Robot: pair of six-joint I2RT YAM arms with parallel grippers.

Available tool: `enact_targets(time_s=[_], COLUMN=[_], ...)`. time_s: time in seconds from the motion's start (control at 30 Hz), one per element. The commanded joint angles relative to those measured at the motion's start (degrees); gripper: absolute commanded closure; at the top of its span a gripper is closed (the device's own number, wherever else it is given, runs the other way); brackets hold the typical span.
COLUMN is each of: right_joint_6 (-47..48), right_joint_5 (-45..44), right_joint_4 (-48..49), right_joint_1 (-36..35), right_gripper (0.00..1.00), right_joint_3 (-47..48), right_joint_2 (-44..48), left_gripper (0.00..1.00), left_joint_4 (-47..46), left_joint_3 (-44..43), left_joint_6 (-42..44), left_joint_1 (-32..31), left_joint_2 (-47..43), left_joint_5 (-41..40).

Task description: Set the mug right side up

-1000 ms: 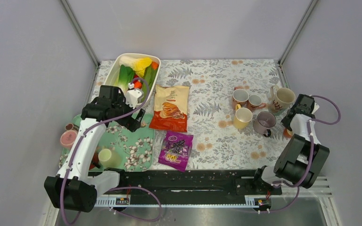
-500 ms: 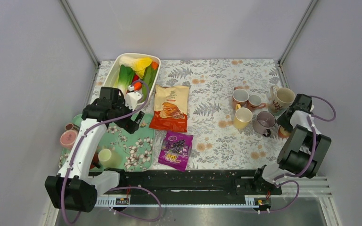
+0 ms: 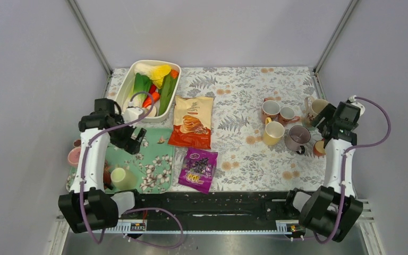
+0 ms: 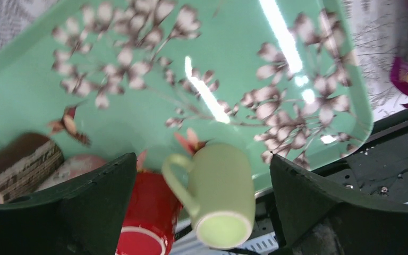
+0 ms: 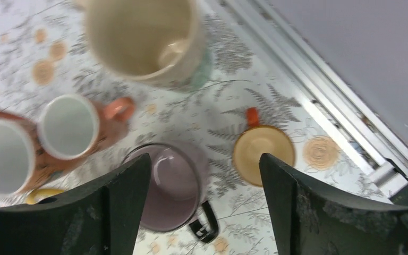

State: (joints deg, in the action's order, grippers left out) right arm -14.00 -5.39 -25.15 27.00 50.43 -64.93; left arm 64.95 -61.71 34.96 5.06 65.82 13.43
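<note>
Left pincer (image 4: 203, 158) is spread wide, gripping nothing; right below it, between my fingers, the pale green mug (image 4: 220, 196) stands base-up on the floral tray (image 4: 138, 64); a red mug (image 4: 146, 212) sits just beside its handle; my right pincer (image 5: 204, 156) gapes wide too.

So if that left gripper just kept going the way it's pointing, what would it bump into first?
The left gripper would probably meet the floral tray first, though depth is hard to judge.
</note>
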Motion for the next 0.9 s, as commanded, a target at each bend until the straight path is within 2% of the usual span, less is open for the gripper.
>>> enact_targets(time_s=[0.0,0.07,0.23,0.27,0.4,0.47,0.53,0.63,0.73,0.87], right_joint_6=[2.2,3.9,7.0,7.6,9.3,9.6,9.4,8.8,8.7,8.5], right_joint_5=[3.9,5.1,11.9,13.6,15.4,15.0,14.8,14.9,15.4,15.8], right_joint_4=[-1.7,-1.7,-1.1,-0.3,1.1,0.8,0.9,1.4,1.4,1.4], right_joint_1=[-6.5,-10.7,-18.4,-19.6,-24.1,-24.7,-25.0,-25.2,-25.6,-25.9], right_gripper=[0.15,0.11,0.11,0.11,0.11,0.1,0.1,0.1,0.1,0.1], right_joint_3=[2.6,2.6,2.4,2.1,2.2,2.2,1.7,1.1,1.1,1.2], right_joint_2=[6.3,9.0,11.2,11.1,9.8,9.8,10.4,11.2,11.1,10.9], left_gripper=[0.01,0.01,0.06,0.06,0.07,0.12,0.18,0.15,0.16,0.27], left_joint_4=[7.1,10.2,6.1,5.0,1.5,-0.3,1.2,7.7,4.5,1.6], left_joint_3=[-4.6,-5.1,-6.6,-6.5,-2.0,-0.6,-2.2,-3.6,-1.1,1.0], left_joint_6=[10.2,14.7,18.3,22.5,50.5,57.5,60.8,66.0,69.0,70.0], left_joint_1=[10.1,13.5,19.1,19.2,19.5,19.4,19.6,20.7,20.9,20.9], left_joint_2=[0.5,0.2,1.3,1.3,0.0,0.4,2.4,5.9,8.0,10.4], left_joint_5=[3.4,3.4,-5.9,-7.7,-12.9,-16.9,-18.3,-19.3,-21.5,-21.8])
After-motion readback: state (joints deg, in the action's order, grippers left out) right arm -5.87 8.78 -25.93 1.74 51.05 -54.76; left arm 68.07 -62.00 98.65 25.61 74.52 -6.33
